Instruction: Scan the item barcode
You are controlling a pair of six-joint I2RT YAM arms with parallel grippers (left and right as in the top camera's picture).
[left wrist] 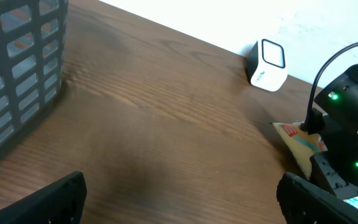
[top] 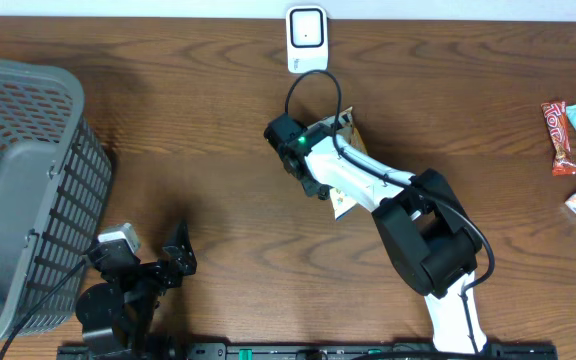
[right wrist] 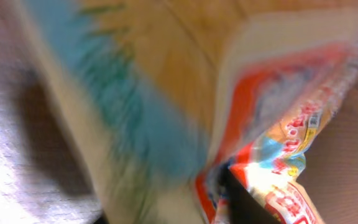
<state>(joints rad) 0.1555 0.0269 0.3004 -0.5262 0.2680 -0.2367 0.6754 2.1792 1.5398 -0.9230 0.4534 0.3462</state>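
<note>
While the left gripper (left wrist: 179,202) waits wide open, the snack packet (top: 345,205) lies against the nearer right gripper (top: 311,172), clamping unconfirmed, long axis pointing toward the barcode scanner (top: 306,38) beyond the jaws.

A crinkly yellow snack packet (left wrist: 298,140) with red and blue print sits tilted near the white scanner (left wrist: 267,64).
</note>
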